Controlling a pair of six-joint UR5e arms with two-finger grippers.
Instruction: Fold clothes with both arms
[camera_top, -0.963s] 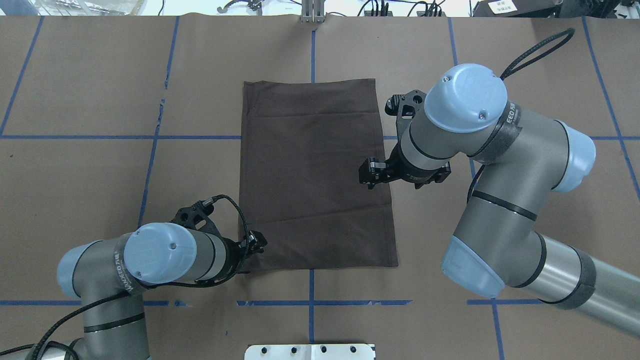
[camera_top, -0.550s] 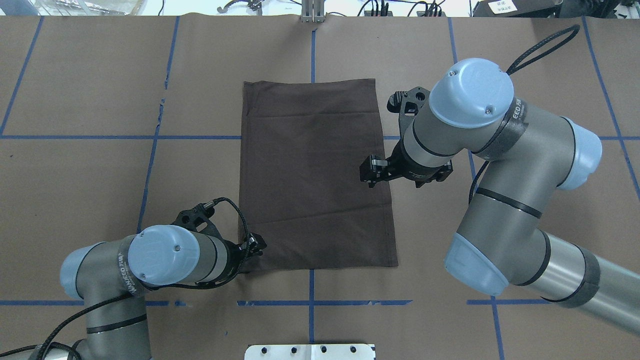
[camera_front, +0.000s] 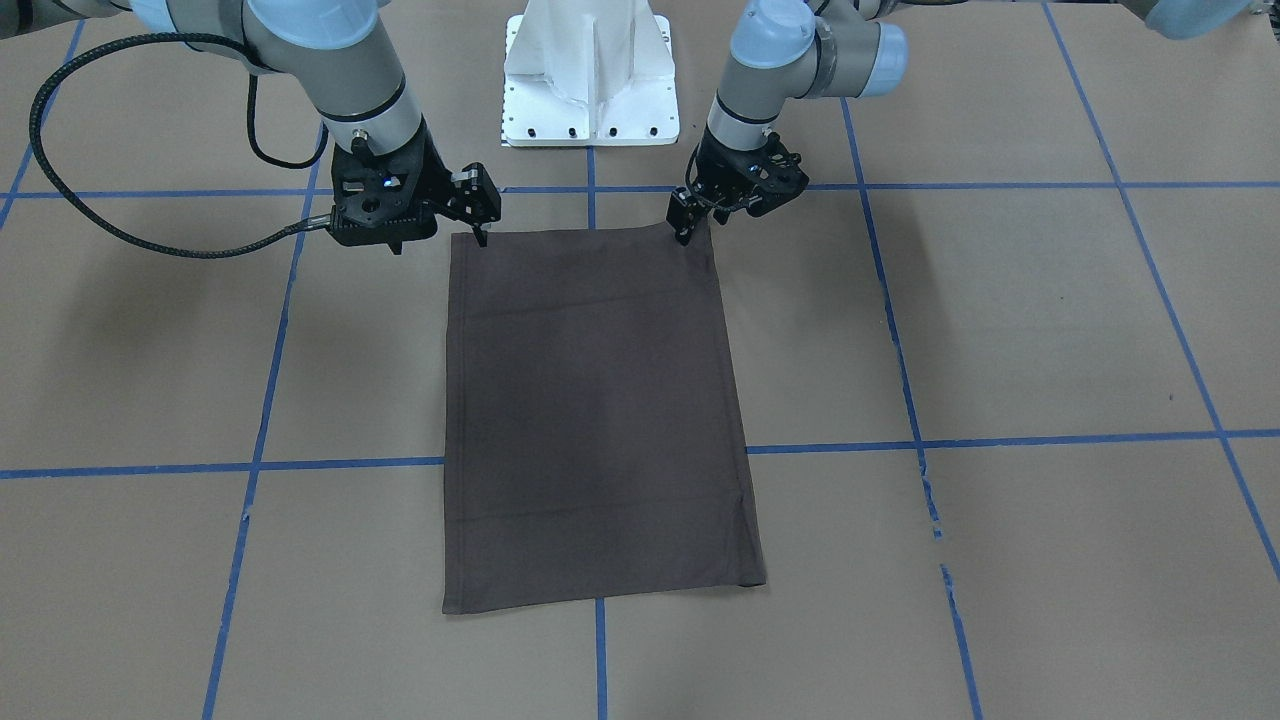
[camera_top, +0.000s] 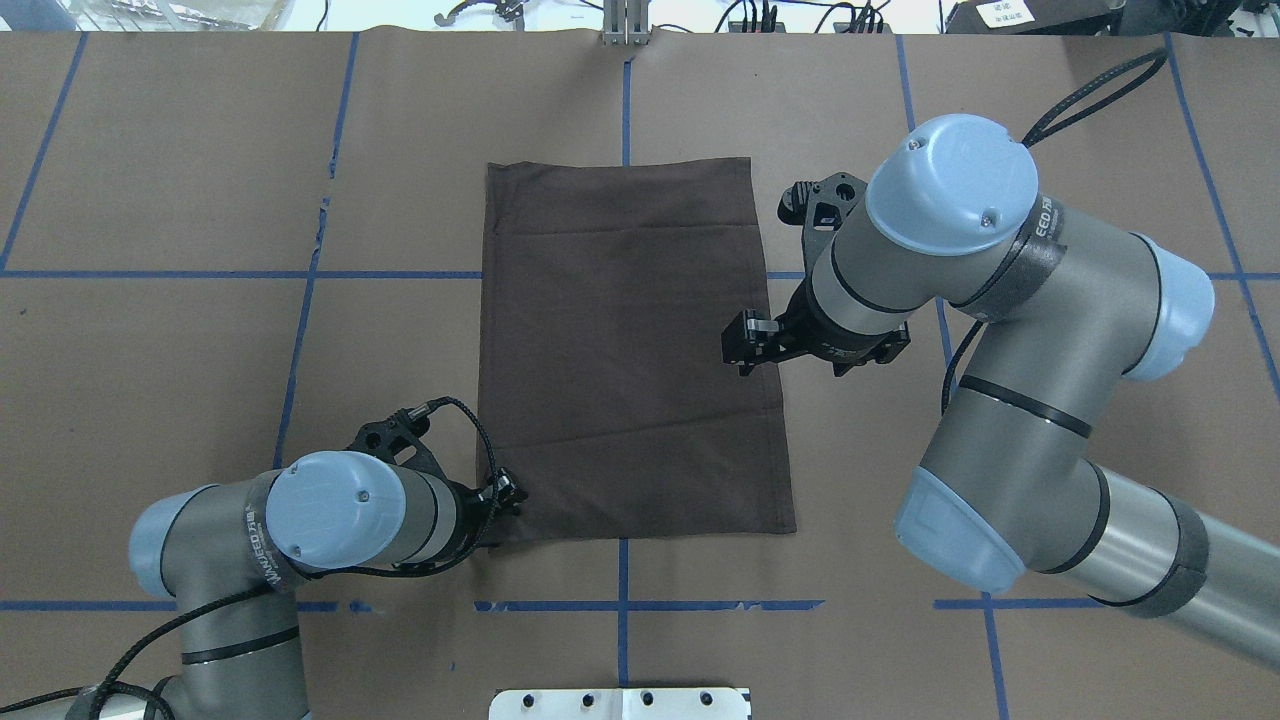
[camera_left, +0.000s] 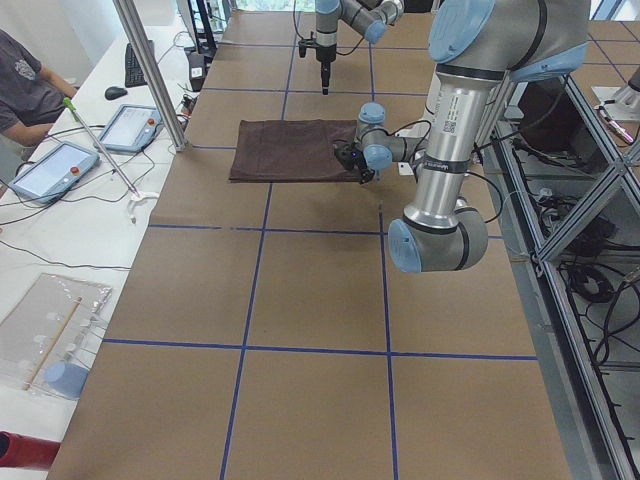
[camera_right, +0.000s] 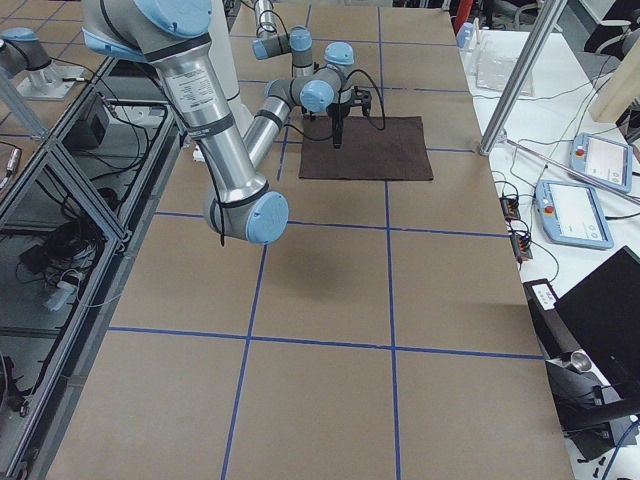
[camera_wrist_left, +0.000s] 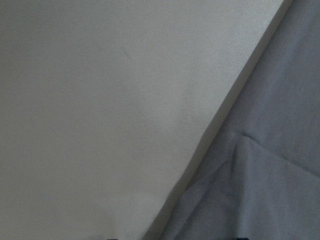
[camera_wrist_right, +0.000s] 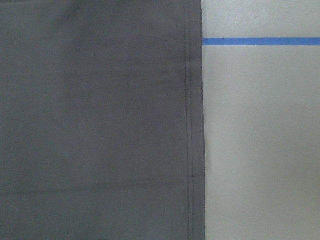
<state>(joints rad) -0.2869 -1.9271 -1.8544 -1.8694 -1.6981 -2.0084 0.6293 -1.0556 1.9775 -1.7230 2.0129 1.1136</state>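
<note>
Seemingly between folds, the left gripper (camera_top: 505, 493) sat at the 7 o'clock corner of the T-shirt (camera_top: 630, 350), while the right gripper (camera_top: 745, 350) hovered above its 3 o'clock edge and was probably due at 5 o'clock; both tools were apart.

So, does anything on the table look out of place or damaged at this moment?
Little stands out. The T-shirt lies flat as a folded rectangle, slightly wider at the robot's end. The only flaw is the blue tape line on the robot's left side, which is frayed and broken in one spot.
</note>
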